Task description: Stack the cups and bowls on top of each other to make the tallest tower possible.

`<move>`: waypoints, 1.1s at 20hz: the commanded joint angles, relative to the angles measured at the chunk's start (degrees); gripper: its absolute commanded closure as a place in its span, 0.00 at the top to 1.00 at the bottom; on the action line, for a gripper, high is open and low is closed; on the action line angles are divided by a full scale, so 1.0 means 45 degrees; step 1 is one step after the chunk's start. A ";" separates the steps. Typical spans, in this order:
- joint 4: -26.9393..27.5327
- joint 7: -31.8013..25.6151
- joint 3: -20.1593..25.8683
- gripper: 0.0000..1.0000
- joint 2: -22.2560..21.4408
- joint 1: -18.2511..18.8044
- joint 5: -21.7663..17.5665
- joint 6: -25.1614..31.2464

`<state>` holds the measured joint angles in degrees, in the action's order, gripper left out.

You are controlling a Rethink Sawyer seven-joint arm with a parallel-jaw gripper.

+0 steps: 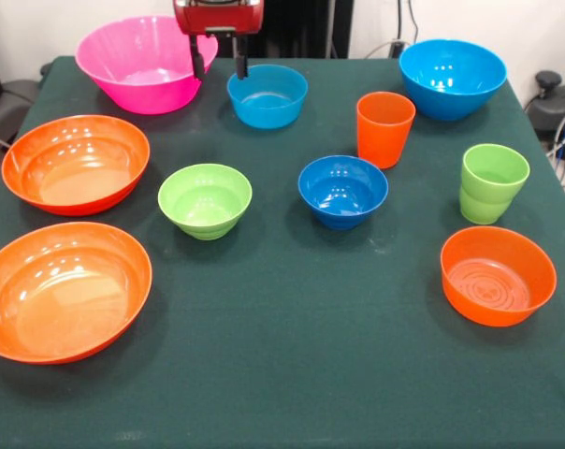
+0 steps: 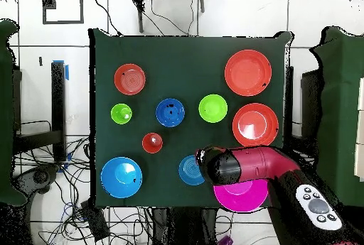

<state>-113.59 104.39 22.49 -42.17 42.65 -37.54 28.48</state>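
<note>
My gripper (image 1: 219,64) hangs open and empty at the back of the table, its dark fingers (image 1: 198,60) between the big pink bowl (image 1: 144,64) and a sky blue bowl (image 1: 267,95). Another sky blue bowl (image 1: 451,77) is at the back right. The orange cup (image 1: 384,128) and the lime green cup (image 1: 493,182) stand upright on the right. The dark blue bowl (image 1: 342,191) and the small lime green bowl (image 1: 205,199) sit mid-table. Two wide orange bowls (image 1: 75,164) (image 1: 63,290) lie on the left, a smaller orange bowl (image 1: 498,274) at front right. Nothing is stacked.
The table (image 1: 292,355) is covered in dark green cloth. From above, the red and black arm (image 2: 249,165) reaches over part of the pink bowl (image 2: 242,196) and the sky blue bowl (image 2: 188,171). Cables and grey equipment lie beyond the table's edges.
</note>
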 commanded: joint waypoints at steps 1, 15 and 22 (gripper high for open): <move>0.0240 -0.1697 0.0450 1.00 0.0557 -0.0607 -0.1223 0.0895; 0.0025 -0.1797 0.0775 1.00 0.0296 -0.0347 -0.0988 0.0801; -0.0432 -0.2047 0.1029 1.00 -0.0477 -0.0093 -0.0617 0.1075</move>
<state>-113.61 104.39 22.61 -41.42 42.28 -38.75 28.47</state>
